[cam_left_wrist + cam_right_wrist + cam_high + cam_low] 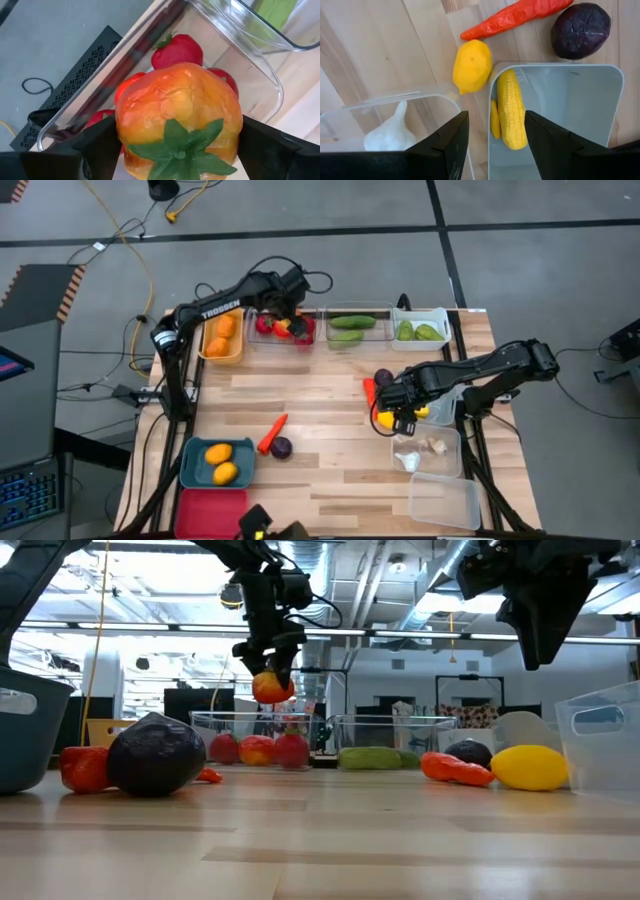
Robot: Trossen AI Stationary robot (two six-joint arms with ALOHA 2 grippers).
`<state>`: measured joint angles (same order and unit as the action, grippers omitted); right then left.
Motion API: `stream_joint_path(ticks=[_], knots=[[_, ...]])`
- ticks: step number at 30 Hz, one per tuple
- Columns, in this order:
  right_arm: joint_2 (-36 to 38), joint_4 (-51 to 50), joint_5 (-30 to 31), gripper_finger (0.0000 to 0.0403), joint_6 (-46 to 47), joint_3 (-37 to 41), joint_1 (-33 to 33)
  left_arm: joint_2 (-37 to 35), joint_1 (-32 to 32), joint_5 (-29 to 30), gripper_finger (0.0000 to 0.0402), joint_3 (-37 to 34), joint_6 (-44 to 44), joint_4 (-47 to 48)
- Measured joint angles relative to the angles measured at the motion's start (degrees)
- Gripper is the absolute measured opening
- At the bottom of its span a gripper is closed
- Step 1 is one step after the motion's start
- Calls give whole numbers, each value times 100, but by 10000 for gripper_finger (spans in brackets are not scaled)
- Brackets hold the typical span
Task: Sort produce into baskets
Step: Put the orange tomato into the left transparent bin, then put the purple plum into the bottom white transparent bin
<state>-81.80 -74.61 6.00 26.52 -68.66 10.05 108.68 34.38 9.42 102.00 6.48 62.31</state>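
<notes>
- Our left gripper pinches an orange-red tomato above the clear bin of red produce.
- Our right gripper hangs spread and empty over the bin with the corn, near the lemon.

Along the far edge of the tabletop there's a row of four bins, each with produce in it. The left gripper hangs over the second bin from the left with a tomato between its fingers. Over by the right edge, the right gripper sits above a bin with corn in it, a lemon just beside that bin. Near the left front corner there's another bin holding two pieces, and a carrot lies just right of it.
</notes>
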Motion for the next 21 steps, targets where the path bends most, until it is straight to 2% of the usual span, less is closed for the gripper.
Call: stream_joint_path(ticks=[10,21], knots=[[0,54,0,220,0,0,1,4,39,17,389,0,-37,-29],[0,837,0,220,-7,0,-5,7,39,130,396,-2,-144,-24]])
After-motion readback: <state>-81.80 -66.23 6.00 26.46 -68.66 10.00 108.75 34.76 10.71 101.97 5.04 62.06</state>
